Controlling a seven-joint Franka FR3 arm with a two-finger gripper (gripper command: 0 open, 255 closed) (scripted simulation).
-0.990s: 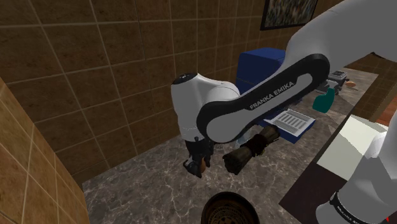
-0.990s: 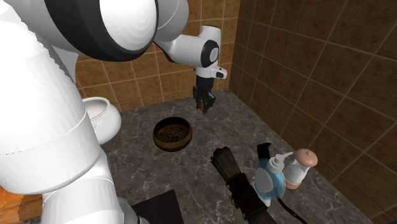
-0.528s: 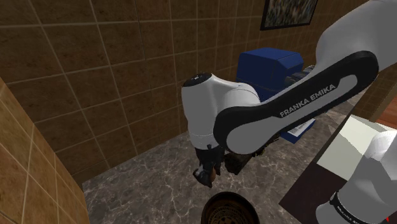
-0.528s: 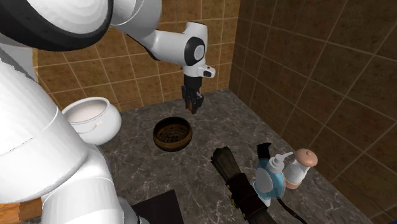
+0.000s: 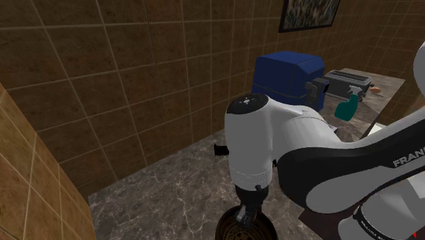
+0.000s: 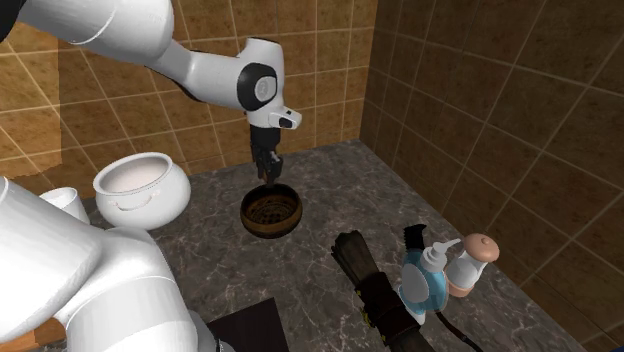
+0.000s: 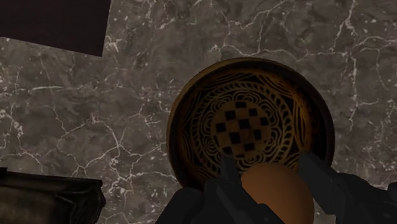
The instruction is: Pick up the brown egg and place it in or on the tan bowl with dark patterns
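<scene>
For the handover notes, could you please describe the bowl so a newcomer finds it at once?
On the dark marbled counter in the tiled corner, the bowl sits just below the gripper and its egg, beside the white pot. It alone is a low brown dish, its inside patterned in tan with a checkered centre.

white letters "FRAN", cut off at the edge, on the arm's dark band

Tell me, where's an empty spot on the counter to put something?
Bare marble counter lies between the patterned bowl and the tiled corner walls. It is clear of the spray bottle, the pink-capped bottle and the dark long object.
</scene>
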